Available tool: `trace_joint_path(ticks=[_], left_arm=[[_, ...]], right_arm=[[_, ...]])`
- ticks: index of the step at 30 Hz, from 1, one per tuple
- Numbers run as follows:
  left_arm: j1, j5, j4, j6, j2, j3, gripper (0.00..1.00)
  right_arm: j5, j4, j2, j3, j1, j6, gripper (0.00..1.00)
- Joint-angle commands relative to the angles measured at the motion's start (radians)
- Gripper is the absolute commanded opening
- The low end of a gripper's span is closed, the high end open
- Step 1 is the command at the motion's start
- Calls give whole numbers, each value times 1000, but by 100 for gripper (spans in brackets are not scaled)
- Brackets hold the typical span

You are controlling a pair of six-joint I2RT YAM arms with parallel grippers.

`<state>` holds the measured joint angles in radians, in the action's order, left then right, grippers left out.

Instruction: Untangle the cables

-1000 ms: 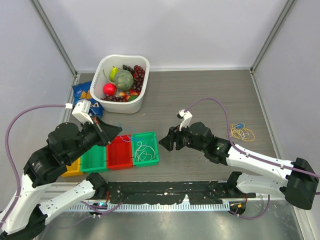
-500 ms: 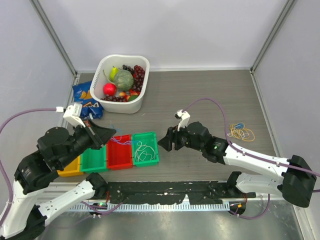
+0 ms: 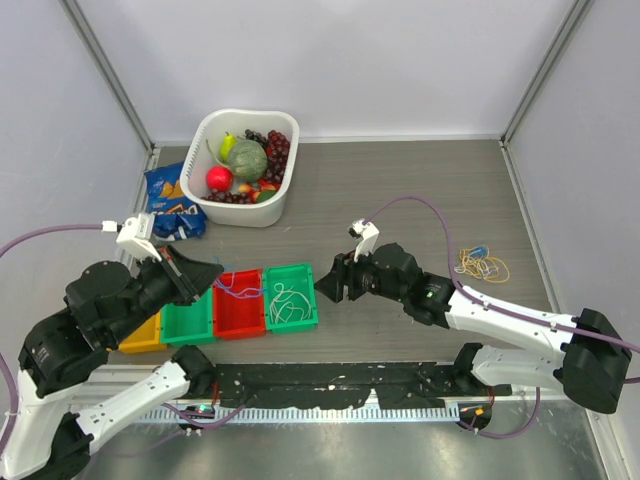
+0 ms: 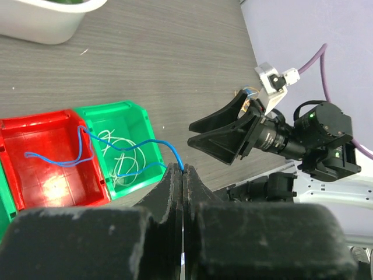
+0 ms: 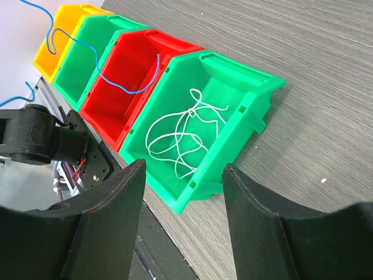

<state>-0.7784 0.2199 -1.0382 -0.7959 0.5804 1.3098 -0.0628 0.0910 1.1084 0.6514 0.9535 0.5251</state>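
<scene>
Blue cable [image 4: 157, 142], pinched in the left tool [image 4: 182, 175], now trails lower across the red bin [image 4: 55, 181]; right tool [image 5: 183, 169] stays spread.

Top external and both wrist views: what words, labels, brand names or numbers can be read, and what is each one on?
No text can be read in any view.
Blue snack bag: it has printed markings, but they are too small and blurred to read.
Bins and white basin: no labels visible.
</scene>
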Motion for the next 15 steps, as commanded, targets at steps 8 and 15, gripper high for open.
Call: trace_joint_path(ticks=[8, 15], left_arm=[[2, 9, -39, -69, -19, -122, 0], [2, 163, -19, -170, 30, -292, 0]], right_arm=[[-11, 53, -10, 19, -6, 4, 60], [-12, 58, -4, 16, -5, 4, 60]])
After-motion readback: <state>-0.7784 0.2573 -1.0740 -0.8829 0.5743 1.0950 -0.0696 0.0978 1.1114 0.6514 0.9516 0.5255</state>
